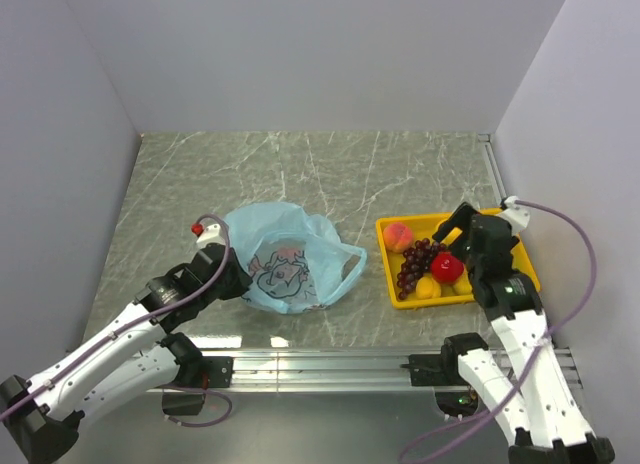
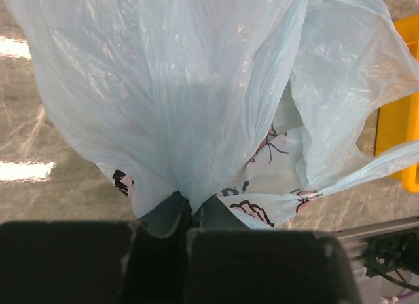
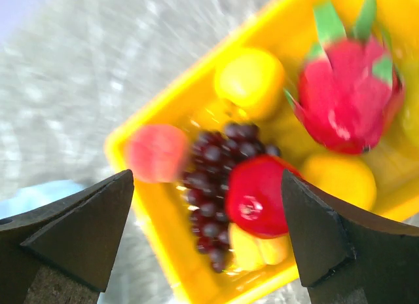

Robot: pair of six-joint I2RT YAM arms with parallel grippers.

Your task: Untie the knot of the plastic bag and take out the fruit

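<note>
The light-blue plastic bag [image 1: 291, 260] lies slack and open on the table; no knot shows. My left gripper [image 1: 232, 277] is shut on the bag's left edge, its fingertips [image 2: 171, 209] pinching a fold of the film [image 2: 196, 120]. The fruit lies in the yellow tray [image 1: 385, 230]: a peach [image 1: 399, 235], a grape bunch [image 1: 413, 265], a red apple [image 1: 447, 267] and a yellow fruit [image 1: 428, 288]. My right gripper [image 1: 462, 229] is open and empty above the tray. In the right wrist view I see the peach [image 3: 156, 153], grapes [image 3: 219, 186], apple [image 3: 257, 196] and yellow fruits [image 3: 250, 81].
A bigger red fruit with green leaves [image 3: 347, 101] lies in the tray [image 3: 141, 186] too. Grey walls close in the marble table on three sides. A metal rail [image 1: 330, 366] runs along the near edge.
</note>
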